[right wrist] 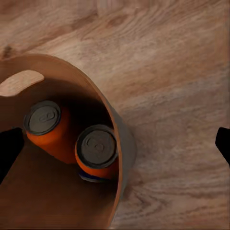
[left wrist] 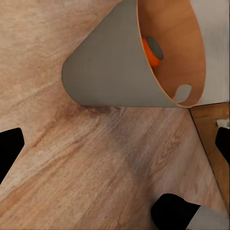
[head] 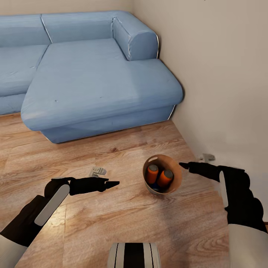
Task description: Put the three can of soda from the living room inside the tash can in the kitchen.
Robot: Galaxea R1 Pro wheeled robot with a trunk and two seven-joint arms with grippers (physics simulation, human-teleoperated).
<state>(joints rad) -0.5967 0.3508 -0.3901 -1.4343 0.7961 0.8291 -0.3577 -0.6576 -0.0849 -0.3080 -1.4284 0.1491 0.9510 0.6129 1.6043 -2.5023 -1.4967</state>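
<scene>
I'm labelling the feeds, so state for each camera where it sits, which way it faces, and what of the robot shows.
Head view: from the robot's head, forward and down at the wood floor, blue sofa and bin; both arms show.
Left wrist view: along the left gripper, at the bin's grey outside; dark fingertips at the edges.
Right wrist view: above the bin's mouth, onto two orange cans; dark fingertips.
All three share the bin and cans.

bin (head: 178,175) mouth open above, wall (head: 223,74) close beside
</scene>
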